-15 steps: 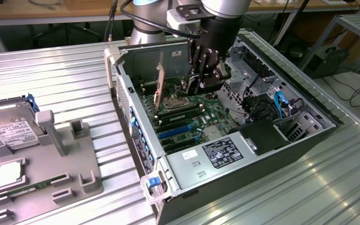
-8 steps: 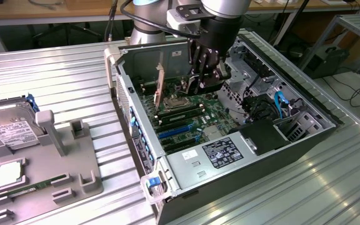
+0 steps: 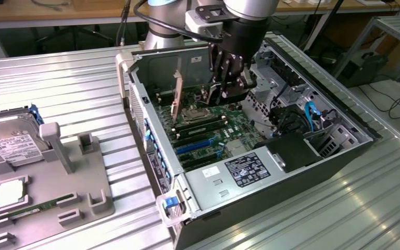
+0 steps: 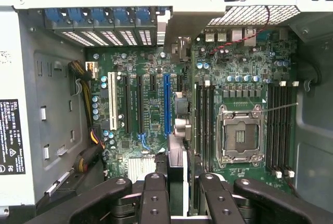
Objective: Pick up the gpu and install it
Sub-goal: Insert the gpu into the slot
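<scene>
**GPU held edge-on over the motherboard**

The hand (image 3: pixel 229 86) is reaching down into the open computer case (image 3: pixel 339 112), which is lying on its side on the ribbed metal worktop (image 3: pixel 61 94). Its black fingers (image 4: pixel 155 193) are clamping together on the gpu (image 4: pixel 177 174). In the wrist view the card is showing edge-on between the pads, dark on one face, hanging above the green motherboard (image 4: pixel 151 125) near the long blue slot (image 4: pixel 166 104). The empty CPU socket (image 4: pixel 239 133) is sitting just beside that line. In the exterior view a grey fixture (image 3: pixel 54 177) is standing well apart at the exterior view's left, carrying a silver hard drive (image 3: pixel 12 143).
</scene>
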Robot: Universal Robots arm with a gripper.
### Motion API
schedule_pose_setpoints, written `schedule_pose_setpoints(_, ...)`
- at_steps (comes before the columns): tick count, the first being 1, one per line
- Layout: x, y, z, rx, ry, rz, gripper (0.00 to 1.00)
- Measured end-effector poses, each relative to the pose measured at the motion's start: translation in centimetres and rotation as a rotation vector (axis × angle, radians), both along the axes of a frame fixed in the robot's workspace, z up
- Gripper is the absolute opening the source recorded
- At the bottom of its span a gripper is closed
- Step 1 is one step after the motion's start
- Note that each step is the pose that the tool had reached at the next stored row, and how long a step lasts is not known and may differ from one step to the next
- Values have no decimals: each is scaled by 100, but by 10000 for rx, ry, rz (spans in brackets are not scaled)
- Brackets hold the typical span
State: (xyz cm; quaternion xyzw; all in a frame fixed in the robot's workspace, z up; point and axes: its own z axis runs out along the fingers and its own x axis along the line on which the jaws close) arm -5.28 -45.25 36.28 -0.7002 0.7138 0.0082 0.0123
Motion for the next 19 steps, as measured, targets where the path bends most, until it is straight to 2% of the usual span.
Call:
schedule_pose_setpoints(8, 0, 0, -6, 2, -1, 0, 28)
schedule_pose_setpoints(19, -1, 24, -237, 0, 0, 1, 28)
